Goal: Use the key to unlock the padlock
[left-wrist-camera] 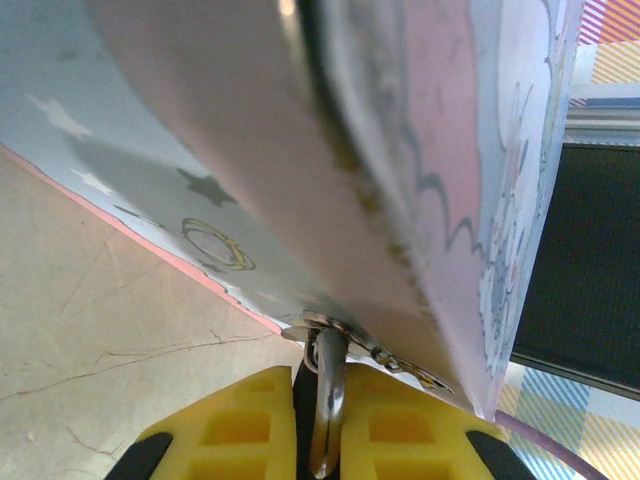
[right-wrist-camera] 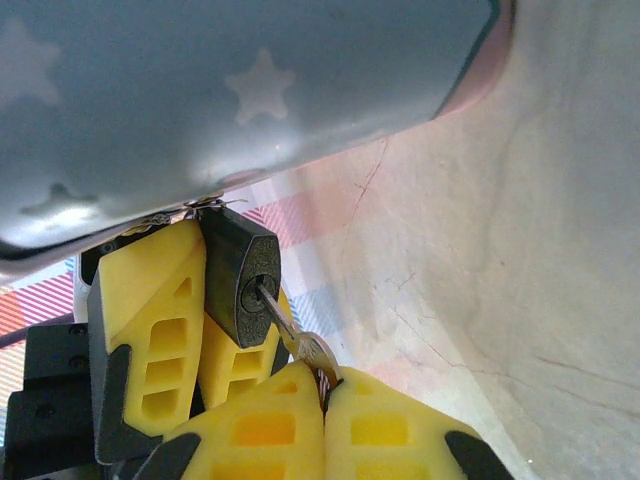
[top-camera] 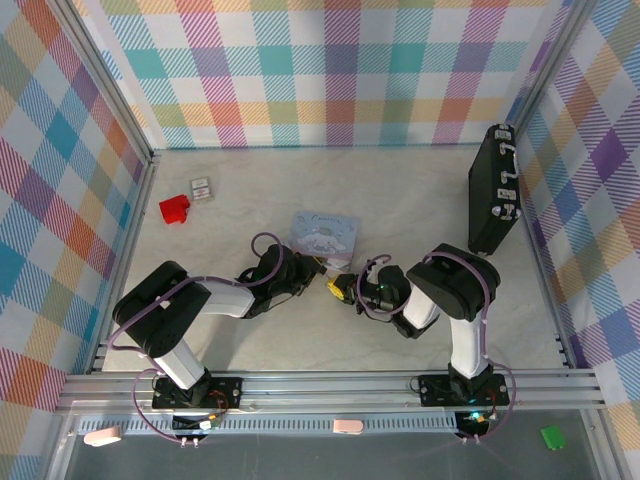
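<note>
Your left gripper (left-wrist-camera: pixel 325 405) clamps the padlock (right-wrist-camera: pixel 245 280); the right gripper (right-wrist-camera: pixel 322 395) pinches the key (right-wrist-camera: pixel 285 325), seated in it. Expect stiff, slippery metal; hold the bow.

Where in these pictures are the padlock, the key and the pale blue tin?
padlock (right-wrist-camera: pixel 238 262), right wrist view, black body beside the keyhole.
key (right-wrist-camera: pixel 310 352), right wrist view, silvery bow above the fingertips.
tin (right-wrist-camera: pixel 200 90), right wrist view, starred blue surface.
</note>
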`<state>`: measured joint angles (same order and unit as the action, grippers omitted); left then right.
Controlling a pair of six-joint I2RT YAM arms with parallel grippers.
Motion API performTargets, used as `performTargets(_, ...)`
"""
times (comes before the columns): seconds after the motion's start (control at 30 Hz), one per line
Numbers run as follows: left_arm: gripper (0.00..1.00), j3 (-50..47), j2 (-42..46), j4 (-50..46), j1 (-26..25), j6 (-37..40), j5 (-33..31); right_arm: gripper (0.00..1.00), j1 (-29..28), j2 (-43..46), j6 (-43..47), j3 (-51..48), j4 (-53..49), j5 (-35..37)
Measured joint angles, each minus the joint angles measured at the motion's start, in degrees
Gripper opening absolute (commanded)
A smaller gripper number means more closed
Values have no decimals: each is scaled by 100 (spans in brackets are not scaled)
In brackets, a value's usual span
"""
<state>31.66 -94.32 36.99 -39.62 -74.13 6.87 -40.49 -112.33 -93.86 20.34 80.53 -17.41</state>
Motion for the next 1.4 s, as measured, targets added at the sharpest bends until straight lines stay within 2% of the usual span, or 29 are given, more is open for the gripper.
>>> performTargets(0.37, 0, 4, 0, 2, 0, 4, 205, 0, 345, -7, 153, -48, 13, -699)
performTargets(1.4, 0, 356, 9, -391, -76, 302, 313, 0, 855, -125, 282, -39, 175, -1329)
